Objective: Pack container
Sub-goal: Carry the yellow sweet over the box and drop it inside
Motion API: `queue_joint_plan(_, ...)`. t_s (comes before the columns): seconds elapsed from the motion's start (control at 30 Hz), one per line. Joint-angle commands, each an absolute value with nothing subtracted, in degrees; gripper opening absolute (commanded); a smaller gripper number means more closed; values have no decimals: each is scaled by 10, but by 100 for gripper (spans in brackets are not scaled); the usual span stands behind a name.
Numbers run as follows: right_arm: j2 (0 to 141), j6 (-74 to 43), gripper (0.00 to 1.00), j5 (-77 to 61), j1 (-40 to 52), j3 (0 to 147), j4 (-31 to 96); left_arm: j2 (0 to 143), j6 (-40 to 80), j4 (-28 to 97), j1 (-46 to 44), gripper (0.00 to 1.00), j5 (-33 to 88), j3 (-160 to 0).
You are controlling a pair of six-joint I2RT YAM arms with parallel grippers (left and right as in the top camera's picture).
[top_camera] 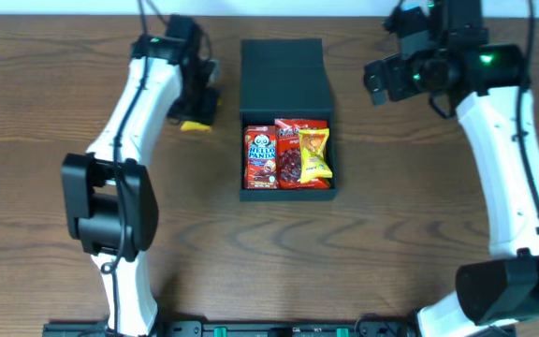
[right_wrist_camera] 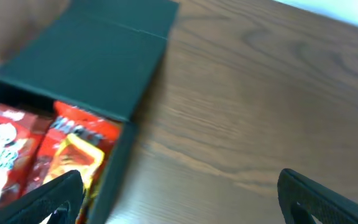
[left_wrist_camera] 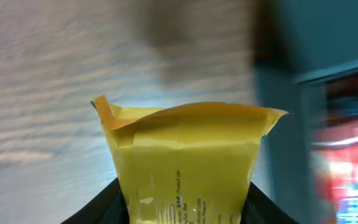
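Note:
The dark container point(top_camera: 285, 194) sits at the table's middle with its flap lid point(top_camera: 284, 80) laid open toward the back. Inside lie a red Hello Panda packet point(top_camera: 260, 157), a red packet point(top_camera: 290, 154) and a yellow packet point(top_camera: 313, 154). My left gripper point(top_camera: 197, 105) is shut on another yellow snack packet point(left_wrist_camera: 188, 165), held left of the container; only its yellow edge point(top_camera: 195, 124) shows from overhead. My right gripper point(right_wrist_camera: 179, 199) is open and empty, right of the container's lid point(right_wrist_camera: 86, 62).
The wooden table point(top_camera: 400, 215) surrounds the container. The left arm's body point(top_camera: 110, 201) stands at the left and the right arm's body point(top_camera: 513, 187) at the right.

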State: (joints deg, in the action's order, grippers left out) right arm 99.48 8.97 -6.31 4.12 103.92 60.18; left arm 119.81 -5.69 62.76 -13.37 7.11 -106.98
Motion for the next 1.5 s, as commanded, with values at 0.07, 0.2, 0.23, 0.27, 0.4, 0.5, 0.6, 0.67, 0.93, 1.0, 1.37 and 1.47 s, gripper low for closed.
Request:
queue_joint_plan(0.07, 986, 39, 99, -54, -30, 1049, 611, 1202, 46, 626, -214, 44, 75, -1100)
queue_joint_plan(0.2, 986, 36, 99, -54, -67, 1049, 621, 1202, 146, 614, -259, 44, 75, -1101)
queue_joint_plan(0.23, 986, 36, 99, -54, -74, 1049, 623, 1202, 170, 611, -271, 44, 75, -1101)
queue_joint_plan(0.27, 986, 36, 99, -54, -81, 1049, 626, 1202, 191, 606, -286, 44, 75, -1101)
queue_joint_plan(0.4, 986, 36, 99, -54, -96, 1049, 626, 1203, 228, 585, -325, 43, 65, -1101)
queue_joint_plan(0.5, 986, 36, 99, -54, -101, 1049, 626, 1205, 259, 576, -348, 43, 51, -1100)
queue_joint_plan(0.6, 987, 34, 99, -55, -102, 1049, 626, 1207, 276, 573, -362, 41, 25, -1097)
queue_joint_plan(0.67, 987, 34, 99, -63, -102, 1049, 626, 1207, 284, 571, -366, 41, 10, -1095)
queue_joint_plan(0.93, 987, 32, 99, -78, -102, 1049, 628, 1207, 316, 569, -367, 41, -5, -1079)
queue_joint_plan(1.0, 987, 32, 99, -80, -102, 1049, 628, 1211, 316, 569, -367, 44, -4, -1078)
queue_joint_plan(1.37, 987, 32, 99, -80, -102, 1049, 635, 1235, 313, 587, -367, 54, 26, -1078)
queue_joint_plan(1.47, 987, 32, 99, -80, -102, 1049, 635, 1235, 313, 585, -367, 66, 26, -1078)
